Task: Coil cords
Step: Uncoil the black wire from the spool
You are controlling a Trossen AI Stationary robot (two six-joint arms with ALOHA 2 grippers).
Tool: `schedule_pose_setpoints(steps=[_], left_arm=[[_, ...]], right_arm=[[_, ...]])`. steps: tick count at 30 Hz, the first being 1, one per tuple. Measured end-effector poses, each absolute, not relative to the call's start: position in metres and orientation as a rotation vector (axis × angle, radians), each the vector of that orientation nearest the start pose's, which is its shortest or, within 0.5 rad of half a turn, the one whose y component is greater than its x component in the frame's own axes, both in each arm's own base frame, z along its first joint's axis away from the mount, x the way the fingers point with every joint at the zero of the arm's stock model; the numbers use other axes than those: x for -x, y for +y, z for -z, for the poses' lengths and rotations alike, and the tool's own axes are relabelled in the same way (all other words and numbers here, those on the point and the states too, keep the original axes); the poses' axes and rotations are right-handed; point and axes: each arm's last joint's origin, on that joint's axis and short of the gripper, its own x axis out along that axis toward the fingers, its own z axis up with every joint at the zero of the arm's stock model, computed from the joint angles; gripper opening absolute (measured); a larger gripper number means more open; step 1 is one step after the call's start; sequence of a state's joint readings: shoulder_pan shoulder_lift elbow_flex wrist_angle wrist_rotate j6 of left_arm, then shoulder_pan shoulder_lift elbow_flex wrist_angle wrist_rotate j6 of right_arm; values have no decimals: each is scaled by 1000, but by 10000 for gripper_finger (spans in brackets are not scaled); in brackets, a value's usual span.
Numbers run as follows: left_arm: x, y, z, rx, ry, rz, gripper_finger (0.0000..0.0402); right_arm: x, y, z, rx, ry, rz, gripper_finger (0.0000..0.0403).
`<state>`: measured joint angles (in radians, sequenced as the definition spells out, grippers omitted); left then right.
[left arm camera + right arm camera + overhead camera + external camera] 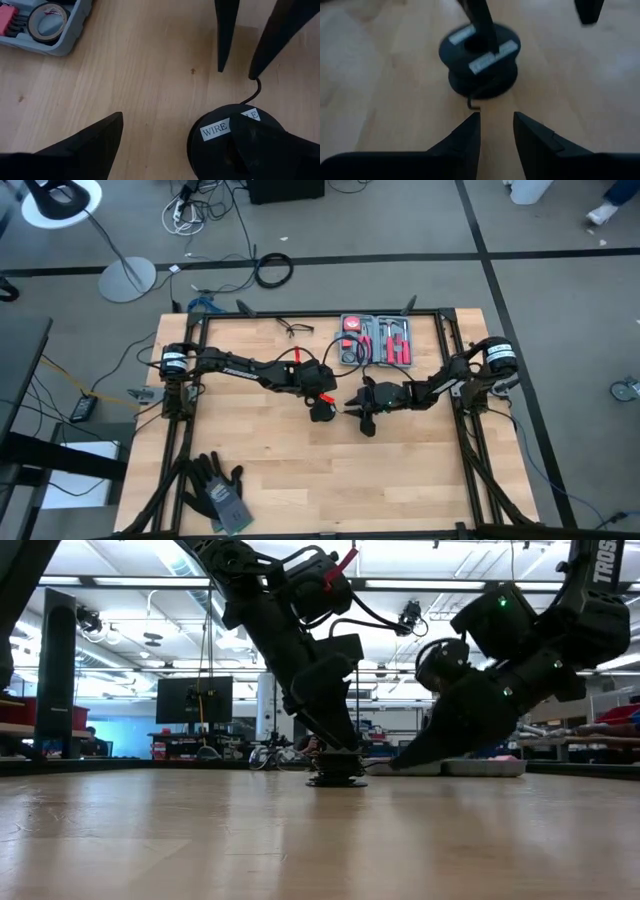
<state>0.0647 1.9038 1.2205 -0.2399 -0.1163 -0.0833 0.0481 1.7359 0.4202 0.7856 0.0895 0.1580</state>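
The cord is a thin black wire wound on a black spool with white "WIRE" labels. The spool stands flat on the wooden table at its centre. A short free end of the wire sticks out of it toward my right gripper. My left gripper is open above the spool, one finger on it and the other over bare wood. My right gripper stands just to the spool's right, slanting down, with a narrow gap and nothing between its fingers. My left gripper has one finger coming from above, slanting down, onto the middle of the spool's top face, between the two labels. Whether the tip goes into the hub hole is hidden by the finger. The other finger touches nothing. The spool stands flat on the table. My right gripper: the wire's free end reaches close to one fingertip; I cannot tell whether they touch.
A grey tool case with red-handled tools and a tape roll lies at the far side. A small black glasses-like wire item lies left of it. Dark gloves lie near the front left. Bare wood spreads toward the near edge.
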Motion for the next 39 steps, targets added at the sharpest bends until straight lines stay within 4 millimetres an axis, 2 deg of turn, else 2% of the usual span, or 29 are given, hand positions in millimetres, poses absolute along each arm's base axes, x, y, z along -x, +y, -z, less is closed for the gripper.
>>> schedule_pose_setpoints(steps=[13, 20, 24, 28, 30, 39], left_arm=[[-391, 29, -168, 50, 914, -212, 367], [-391, 29, -168, 50, 914, -213, 367], [-391, 29, -168, 50, 914, -213, 367], [-391, 29, -168, 49, 916, -213, 367], [-391, 29, -168, 49, 921, -213, 367], [-383, 30, -182, 16, 924, -272, 367]], right_arm=[[-273, 25, -103, -81, 491, 25, 116], [-284, 24, -104, -21, 642, 75, 109], [-291, 25, -110, -24, 615, 74, 86], [-294, 24, -112, -24, 613, 77, 25], [-293, 24, -112, -22, 627, 78, 8], [-293, 24, -111, -52, 633, 89, 4]])
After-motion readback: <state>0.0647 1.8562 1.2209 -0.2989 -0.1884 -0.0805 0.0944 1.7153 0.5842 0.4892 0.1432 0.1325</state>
